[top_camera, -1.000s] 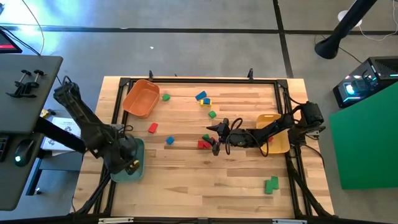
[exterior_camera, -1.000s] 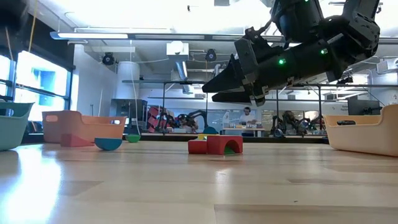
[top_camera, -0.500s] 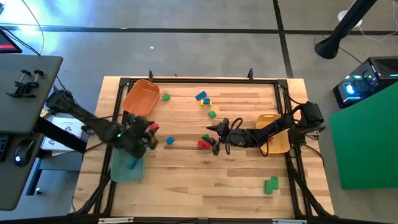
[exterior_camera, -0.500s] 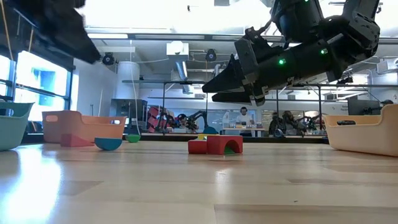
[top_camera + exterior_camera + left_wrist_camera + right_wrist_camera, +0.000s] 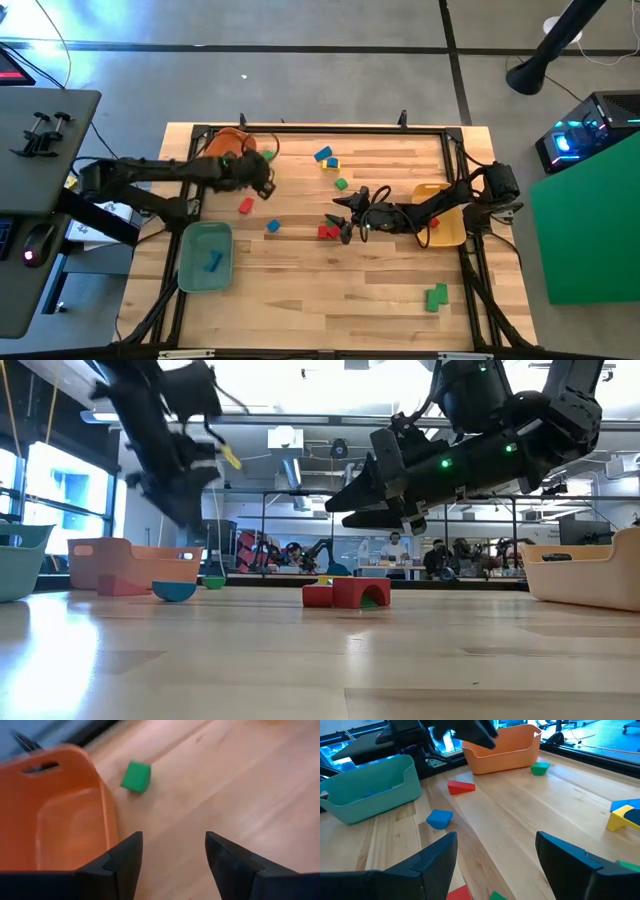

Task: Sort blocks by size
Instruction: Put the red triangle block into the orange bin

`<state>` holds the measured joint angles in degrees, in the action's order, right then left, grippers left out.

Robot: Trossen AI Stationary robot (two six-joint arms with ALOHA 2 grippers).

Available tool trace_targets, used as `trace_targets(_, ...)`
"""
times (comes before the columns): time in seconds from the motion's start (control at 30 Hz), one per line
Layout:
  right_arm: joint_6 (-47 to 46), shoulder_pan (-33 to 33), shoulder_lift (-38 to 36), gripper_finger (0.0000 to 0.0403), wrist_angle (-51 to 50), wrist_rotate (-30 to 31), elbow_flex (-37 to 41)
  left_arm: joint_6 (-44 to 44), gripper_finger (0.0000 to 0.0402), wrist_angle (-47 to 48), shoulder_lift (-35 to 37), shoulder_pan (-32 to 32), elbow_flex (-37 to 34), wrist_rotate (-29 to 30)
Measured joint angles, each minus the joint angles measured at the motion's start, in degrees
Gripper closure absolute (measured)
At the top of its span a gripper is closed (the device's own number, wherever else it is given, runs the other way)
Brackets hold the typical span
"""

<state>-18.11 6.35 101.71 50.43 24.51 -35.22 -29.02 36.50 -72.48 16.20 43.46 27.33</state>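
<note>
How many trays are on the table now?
3: orange tray at the far left corner under the left arm, teal tray near left, yellow tray at the right edge.

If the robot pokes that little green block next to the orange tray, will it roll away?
Probably not. The green block looks like a half-cylinder with its curved side down, so it would likely rock and slide on the smooth wooden table rather than roll. It sits close beside the orange tray, so a push that way might jam it against the wall.
</note>
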Motion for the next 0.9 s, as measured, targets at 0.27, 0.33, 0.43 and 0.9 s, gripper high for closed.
trace_targets(0.27, 0.05, 0.0, 0.0, 0.0137, -0.02, 0.0, 0.0, 9.09, 0.0201, -5.41, -11.95, 13.67, 0.0, -7.23)
trace_targets(0.33, 0.07, 0.0, 0.0, 0.0137, -0.07, 0.0, 0.0, 10.17, 0.0205, -6.66, -13.87, 15.37, 0.14, -6.26)
trace_targets(0.43, 0.0, 0.0, 0.0, 0.0137, -0.22, -0.01, 0.0, 11.94, 0.0208, -7.95, -15.62, 17.34, 0.19, -4.48)
trace_targets(0.9, -1.16, 0.0, 0.0, 0.0137, -1.19, -0.02, 0.0, 14.15, 0.021, -4.25, -8.56, 16.47, 3.42, 0.95)
